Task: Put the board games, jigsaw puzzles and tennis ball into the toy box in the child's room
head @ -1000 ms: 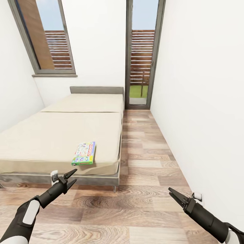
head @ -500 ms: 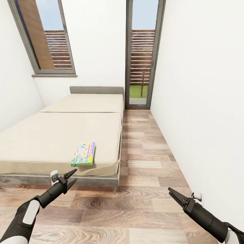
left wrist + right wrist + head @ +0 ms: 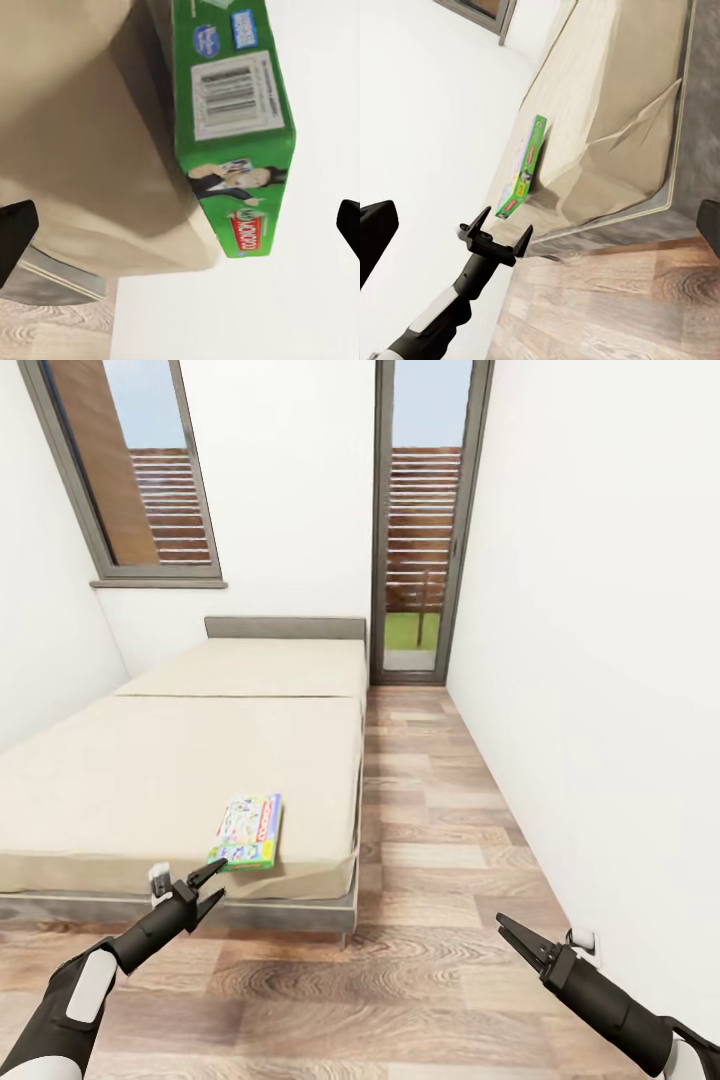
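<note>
1. a board game is seen flat on the bed, near its foot edge.
2. left gripper jaws apart, right gripper too.
3. judged light, stiff, thin: best pinched across its overhanging short edge.

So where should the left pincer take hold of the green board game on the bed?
Probably by the short end overhanging the foot edge of the bed. The board game lies flat and thin, so the open left pincer could come in level from the floor side, one finger above, one below.

Both arms reach forward, left gripper and right gripper parted, holding nothing.
</note>
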{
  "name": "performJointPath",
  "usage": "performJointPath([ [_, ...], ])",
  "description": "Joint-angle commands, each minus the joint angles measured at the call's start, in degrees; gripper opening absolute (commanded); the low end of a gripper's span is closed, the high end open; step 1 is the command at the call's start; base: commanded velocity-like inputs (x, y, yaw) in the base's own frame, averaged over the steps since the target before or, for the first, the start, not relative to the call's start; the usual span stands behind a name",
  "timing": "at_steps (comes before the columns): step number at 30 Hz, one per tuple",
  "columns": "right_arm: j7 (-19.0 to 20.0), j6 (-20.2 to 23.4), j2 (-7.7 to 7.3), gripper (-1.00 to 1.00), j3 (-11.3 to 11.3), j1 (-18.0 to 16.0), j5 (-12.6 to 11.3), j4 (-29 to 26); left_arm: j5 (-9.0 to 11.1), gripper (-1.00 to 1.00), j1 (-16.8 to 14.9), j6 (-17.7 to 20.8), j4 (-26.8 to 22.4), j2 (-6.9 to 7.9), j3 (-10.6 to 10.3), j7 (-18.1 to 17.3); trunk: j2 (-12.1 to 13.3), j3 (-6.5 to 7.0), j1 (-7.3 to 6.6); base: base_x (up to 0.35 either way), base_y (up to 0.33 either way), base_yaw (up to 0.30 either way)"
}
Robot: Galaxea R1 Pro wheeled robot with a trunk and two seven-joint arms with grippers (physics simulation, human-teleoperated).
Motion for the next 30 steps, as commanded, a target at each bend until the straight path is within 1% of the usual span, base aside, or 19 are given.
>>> performJointPath([
  [1, 0.2, 0.2, 0.05, 1.00, -0.1, 0.0, 0.0, 0.0, 0.1, 1.00, 0.0, 0.3, 0.0, 0.00, 0.1, -0.1, 0.0, -0.05, 0.01, 0.234, 0.100, 0.000],
  [5, 0.2, 0.2, 0.06, 1.00, -0.1, 0.0, 0.0, 0.0, 0.1, 1.00, 0.0, 0.2, 0.0, 0.00, 0.1, -0.1, 0.0, -0.05, 0.01, 0.174, 0.059, 0.000],
  [10, 0.2, 0.1, 0.07, 1.00, -0.1, 0.0, 0.0, 0.0, 0.1, 1.00, 0.0, 0.1, 0.0, 0.01, 0.1, -0.1, 0.0, -0.05, 0.01, 0.068, 0.022, 0.000],
  [30, 0.2, -0.1, 0.07, 1.00, 0.0, 0.0, 0.0, 0.0, 0.3, 1.00, 0.0, -0.1, 0.0, -0.01, 0.0, -0.2, 0.0, -0.05, 0.01, 0.007, 0.002, 0.000],
])
